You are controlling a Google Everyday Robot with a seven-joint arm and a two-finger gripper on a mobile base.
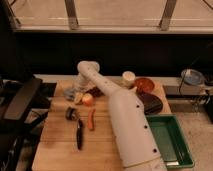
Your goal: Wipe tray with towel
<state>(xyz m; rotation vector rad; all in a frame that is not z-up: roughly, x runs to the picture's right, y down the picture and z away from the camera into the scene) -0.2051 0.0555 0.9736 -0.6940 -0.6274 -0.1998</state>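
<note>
The green tray point(175, 142) lies at the table's front right, its left side covered by my white arm. The towel point(69, 93), a small grey-blue crumpled cloth, sits at the far left of the wooden table, next to a round orange fruit point(88, 100). My arm reaches from the front across the table, bends at the elbow at the back, and drops down. The gripper point(78, 93) is low at the towel's right edge, between the towel and the fruit. I cannot tell whether it touches the cloth.
A dark long-handled tool point(78, 129) and a thin orange stick point(91, 120) lie in the table's left middle. At the back right are a dark brown round dish point(151, 103), a red-orange bowl point(145, 84) and a pale cup point(128, 77). Black chair point(20, 100) at left.
</note>
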